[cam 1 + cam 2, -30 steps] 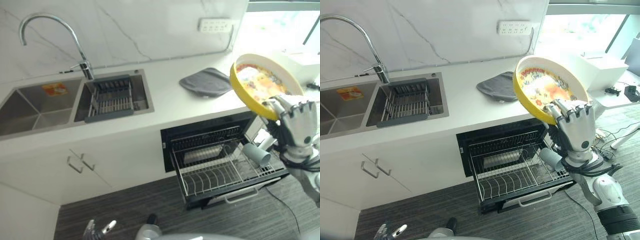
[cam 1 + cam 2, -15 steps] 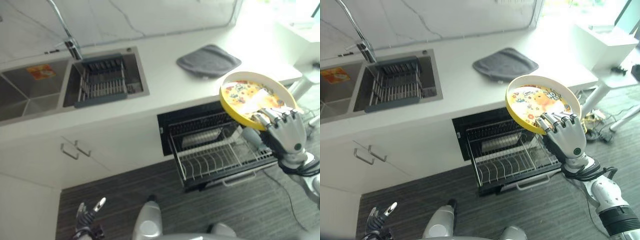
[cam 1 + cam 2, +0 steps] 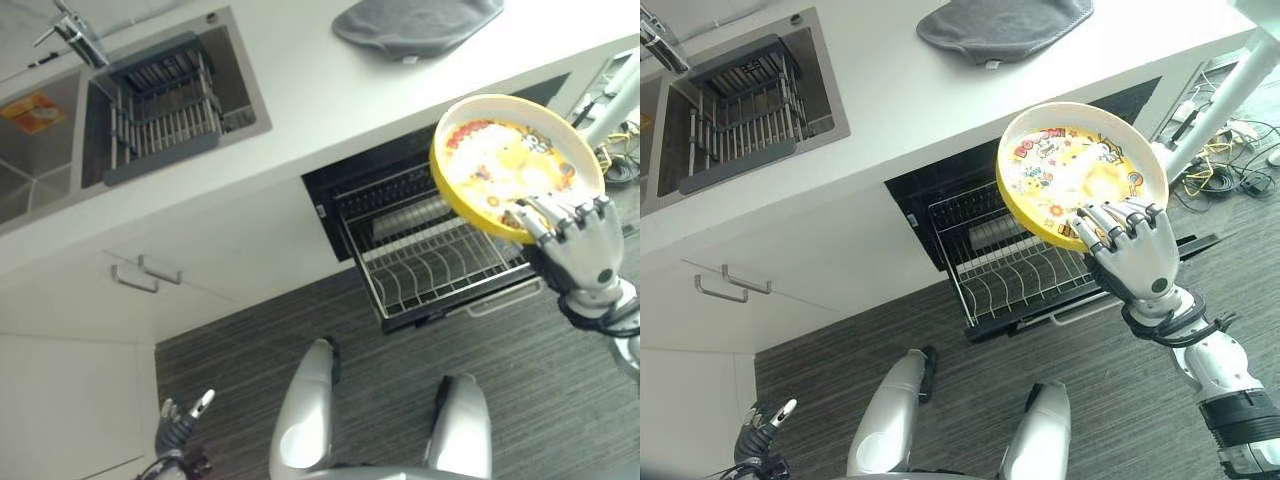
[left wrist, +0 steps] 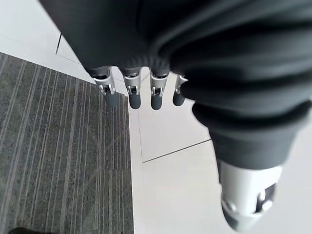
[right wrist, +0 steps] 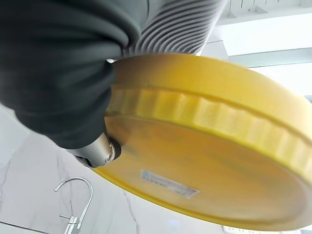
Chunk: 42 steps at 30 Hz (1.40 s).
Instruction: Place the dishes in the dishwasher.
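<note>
My right hand [image 3: 1137,262] is shut on the rim of a yellow plate [image 3: 1065,178] with a cartoon print, fingers curled over its near edge. The plate's yellow underside [image 5: 204,175] faces the right wrist view. It hangs tilted in the air above the right part of the dishwasher's pulled-out wire rack [image 3: 1015,277], which slides out of the dark opening [image 3: 345,175] under the white counter [image 3: 300,90]. My left hand [image 3: 180,425] hangs low at the bottom left over the floor, its fingers [image 4: 131,95] straight and holding nothing.
A grey cloth [image 3: 1000,22] lies on the counter behind the dishwasher. A steel sink [image 3: 150,100] with a dark drying rack sits at the left. White cabinet doors with handles [image 3: 145,272] run below it. Striped dark floor [image 3: 240,350] lies in front.
The camera has tilted further down, so the counter moved up in the picture. My right hand stays shut on the plate, which now sits lower, over the open rack.
</note>
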Motion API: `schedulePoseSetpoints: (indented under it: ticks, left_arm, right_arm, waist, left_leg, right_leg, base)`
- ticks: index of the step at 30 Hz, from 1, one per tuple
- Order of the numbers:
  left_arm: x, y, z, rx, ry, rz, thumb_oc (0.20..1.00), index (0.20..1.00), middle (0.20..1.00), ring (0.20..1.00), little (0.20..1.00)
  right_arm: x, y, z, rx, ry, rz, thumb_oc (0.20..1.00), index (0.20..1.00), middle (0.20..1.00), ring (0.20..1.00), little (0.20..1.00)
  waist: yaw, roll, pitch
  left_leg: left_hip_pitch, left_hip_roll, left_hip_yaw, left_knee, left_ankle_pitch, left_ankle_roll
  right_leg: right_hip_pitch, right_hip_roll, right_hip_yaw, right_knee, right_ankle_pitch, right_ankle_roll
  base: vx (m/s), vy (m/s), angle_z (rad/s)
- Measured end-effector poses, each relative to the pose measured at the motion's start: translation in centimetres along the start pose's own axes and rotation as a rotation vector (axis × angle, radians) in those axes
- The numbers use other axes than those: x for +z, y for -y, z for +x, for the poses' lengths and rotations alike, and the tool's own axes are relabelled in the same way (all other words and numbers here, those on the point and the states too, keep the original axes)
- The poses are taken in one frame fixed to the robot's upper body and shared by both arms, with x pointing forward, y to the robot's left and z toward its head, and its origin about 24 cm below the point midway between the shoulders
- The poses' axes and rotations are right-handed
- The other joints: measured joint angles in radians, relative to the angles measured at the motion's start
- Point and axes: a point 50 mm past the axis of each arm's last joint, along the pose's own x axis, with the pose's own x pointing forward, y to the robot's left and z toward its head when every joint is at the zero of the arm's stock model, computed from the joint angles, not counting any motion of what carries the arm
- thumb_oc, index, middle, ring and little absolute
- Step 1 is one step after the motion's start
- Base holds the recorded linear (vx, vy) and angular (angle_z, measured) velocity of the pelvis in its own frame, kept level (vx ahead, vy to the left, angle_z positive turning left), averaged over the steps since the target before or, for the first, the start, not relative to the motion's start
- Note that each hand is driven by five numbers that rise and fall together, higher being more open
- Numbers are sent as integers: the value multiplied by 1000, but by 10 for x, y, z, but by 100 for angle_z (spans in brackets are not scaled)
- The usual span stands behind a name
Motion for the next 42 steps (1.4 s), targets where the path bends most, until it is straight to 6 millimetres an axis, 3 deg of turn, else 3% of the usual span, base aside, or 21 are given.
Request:
schedulePoseSetpoints:
  ticks: [4,10,16,21,24,28,36,42]
  left_arm:
    - [-1,-3,0,3,0,9,1000,1000,1000,1000,1000]
    - [0,-6,0,-20,-5,57,1000,1000,1000,1000,1000]
    - [2,-9,2,-18,0,67,1000,1000,1000,1000,1000]
    - [1,-4,1,-50,-5,89,1000,1000,1000,1000,1000]
    - [3,-2,1,-52,4,88,1000,1000,1000,1000,1000]
    - [8,-3,3,-57,21,100,1000,1000,1000,1000,1000]
    - [12,9,4,-119,38,131,1000,1000,1000,1000,1000]
    - [20,13,8,-143,64,112,1000,1000,1000,1000,1000]
  right_arm:
    - [10,-21,-26,162,-17,51,200,200,200,200,200]
    - [11,-43,-20,236,20,61,200,200,200,200,200]
    - [16,-61,-37,397,25,62,200,200,200,200,200]
    - [22,-75,-52,486,-134,57,200,200,200,200,200]
    - [24,-80,-62,577,-162,66,200,200,200,200,200]
    - [14,-87,-68,640,-224,41,200,200,200,200,200]
    - [-8,-97,-60,715,-221,-23,200,200,200,200,200]
    - [-29,-105,-32,739,-209,-45,200,200,200,200,200]
  waist:
    - [25,-11,-6]
    - [38,-22,-20]
    - [76,-22,-21]
    - [88,-22,-21]
    - [95,-20,-21]
    - [125,-10,-18]
    - [167,50,33]
    - [200,45,87]
  left_leg:
    - [27,1,-3,-13,-1,-1]
    - [47,2,-16,-36,11,-12]
    - [47,5,-41,-59,28,-20]
    - [61,8,-46,-85,46,-37]
    - [69,8,-53,-90,48,-38]
    - [62,6,-71,-89,50,-39]
    - [19,-10,-98,-90,72,-56]
    - [10,-13,-113,-126,96,-66]
  right_leg:
    - [32,-3,-8,-12,0,0]
    - [58,-1,-28,-20,-3,-5]
    - [59,5,-57,-19,-10,-18]
    - [68,11,-63,-17,-7,-12]
    - [76,12,-69,-14,-17,-31]
    - [72,11,-86,-1,-31,-36]
    - [36,-6,-108,36,-38,-30]
    - [17,-6,-122,35,-39,-37]
  base:
    - [61,13,5]
    - [17,-3,5]
    - [-10,-24,9]
    - [-12,-10,1]
    - [-11,-12,3]
    - [-10,-5,12]
    - [-32,0,10]
    - [-30,-5,7]
